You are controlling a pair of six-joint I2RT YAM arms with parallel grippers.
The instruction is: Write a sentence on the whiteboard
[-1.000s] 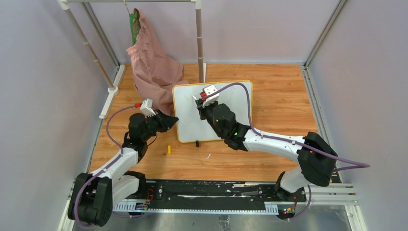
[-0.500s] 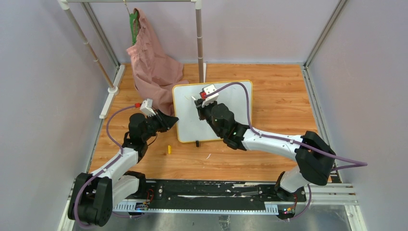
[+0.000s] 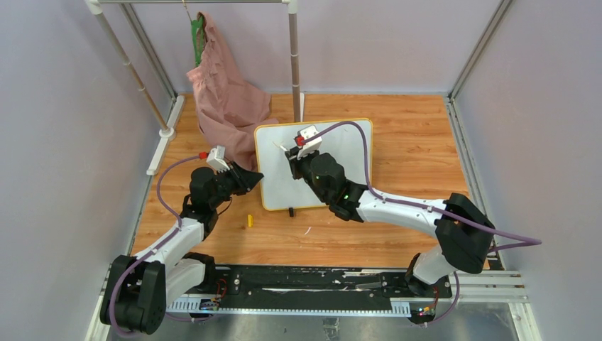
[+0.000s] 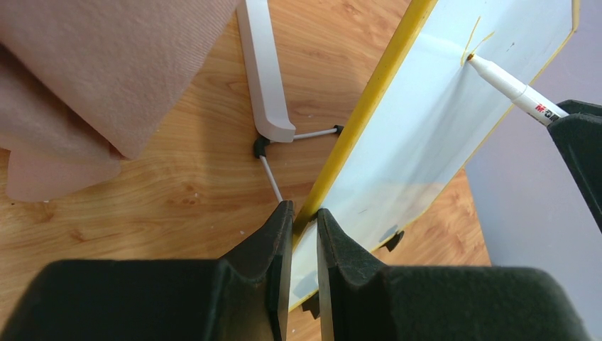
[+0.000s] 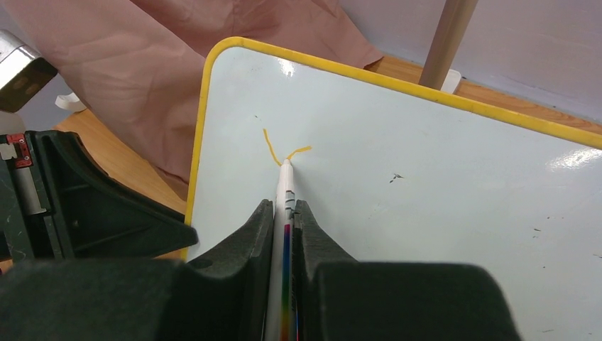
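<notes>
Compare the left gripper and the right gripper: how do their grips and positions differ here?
The left gripper clamps the yellow side frame of the whiteboard; the right gripper is shut on a white marker. The left gripper sits at the board's edge; the right gripper is over its face, marker tip on an orange stroke. Both are black and closed on something.

Pink cloth [image 3: 223, 92] hangs off a green hanger [image 3: 196, 35] on the white rack [image 3: 294, 57], its lower end bunched on the wood tabletop [image 3: 412, 142]. A small yellow piece [image 3: 249, 221] lies loose toward the front (too small to identify), with a white fleck [image 3: 307, 230] near it on the right. Plain lilac walls [image 3: 64, 142] at the left, back and right.
</notes>
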